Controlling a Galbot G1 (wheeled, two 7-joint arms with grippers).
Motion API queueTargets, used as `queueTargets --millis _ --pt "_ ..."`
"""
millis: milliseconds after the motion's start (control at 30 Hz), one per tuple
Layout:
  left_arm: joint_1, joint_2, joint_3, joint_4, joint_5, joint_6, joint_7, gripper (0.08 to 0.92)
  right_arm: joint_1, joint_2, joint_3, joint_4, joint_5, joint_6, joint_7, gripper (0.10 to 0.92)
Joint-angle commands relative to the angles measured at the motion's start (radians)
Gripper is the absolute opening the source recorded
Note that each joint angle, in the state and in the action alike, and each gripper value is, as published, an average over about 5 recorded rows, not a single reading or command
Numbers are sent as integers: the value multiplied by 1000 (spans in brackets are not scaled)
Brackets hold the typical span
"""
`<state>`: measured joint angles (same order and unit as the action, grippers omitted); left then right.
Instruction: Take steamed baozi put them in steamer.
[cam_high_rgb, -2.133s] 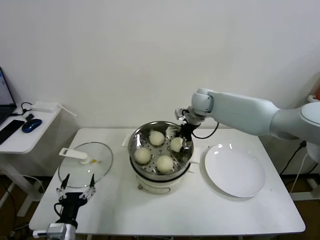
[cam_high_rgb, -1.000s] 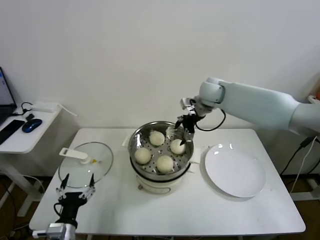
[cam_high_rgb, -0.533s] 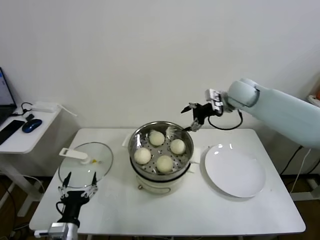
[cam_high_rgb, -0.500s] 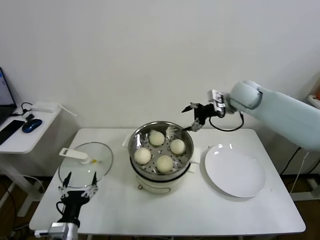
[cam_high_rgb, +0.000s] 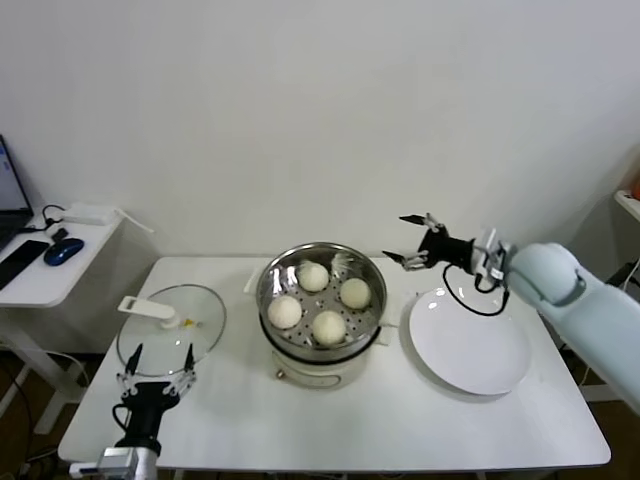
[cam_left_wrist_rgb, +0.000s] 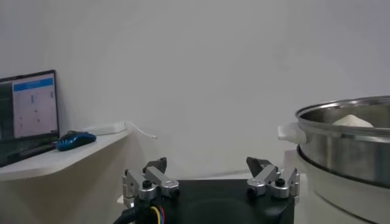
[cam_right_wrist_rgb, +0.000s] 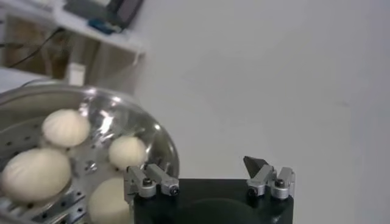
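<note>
Head view: the steamer (cam_high_rgb: 322, 262) stands on its white cooker base (cam_high_rgb: 320, 370) near the middle of the white table (cam_high_rgb: 400, 430), and all four steamed baozi (cam_high_rgb: 313, 276) lie inside it on the perforated bottom, set in a loose ring: one toward the wall, one on each side, one toward the robot. None touches another as far as can be seen.

The right gripper (cam_high_rgb: 415, 242) hangs in the air beside the steamer, off its right rim and above the table, between the steamer and the white plate (cam_high_rgb: 468, 345). Its fingers are spread wide with nothing between them; no bun is held. The right arm reaches in from the right edge, passing over the plate.

The plate lies flat just to the right of the steamer, bare. On the steamer's left lies the glass lid (cam_high_rgb: 171, 325) with its white handle (cam_high_rgb: 145, 307).

The left gripper (cam_high_rgb: 157, 364) is held in the air at the table's near edge, well to the left of the steamer and just in front of the lid, its fingers apart and holding nothing.

In the right wrist view the buns show in the steel basket (cam_right_wrist_rgb: 91, 158) beyond the open gripper (cam_right_wrist_rgb: 209, 176).

In the left wrist view the steamer wall (cam_left_wrist_rgb: 347, 143) rises past the open left gripper (cam_left_wrist_rgb: 210, 178), with one bun's top (cam_left_wrist_rgb: 348, 121) showing over the rim.
</note>
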<state>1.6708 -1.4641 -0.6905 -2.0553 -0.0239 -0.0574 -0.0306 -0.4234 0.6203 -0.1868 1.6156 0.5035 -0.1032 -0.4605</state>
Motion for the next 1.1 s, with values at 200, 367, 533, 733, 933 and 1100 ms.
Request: queueTargets --millis 200,367,533,733,933,1100 --pt "-3 -11 -2 0 0 -14 16 823 -859 476 789 186 -155 197 211 823" --pt "-5 -14 -5 -1 0 -21 23 823 -934 589 811 202 -177 244 209 823" --pt "-1 -18 -11 2 0 -33 33 823 -1004 666 816 215 -181 272 200 823" --pt "17 -21 -25 1 -3 -53 45 823 -1087 714 814 229 -169 306 176 823" --pt "27 -23 -34 -5 -10 -68 57 823 -1124 734 801 231 -165 328 163 823" --pt "32 -26 -35 -7 -15 -69 61 823 -1132 735 799 213 -161 348 155 823"
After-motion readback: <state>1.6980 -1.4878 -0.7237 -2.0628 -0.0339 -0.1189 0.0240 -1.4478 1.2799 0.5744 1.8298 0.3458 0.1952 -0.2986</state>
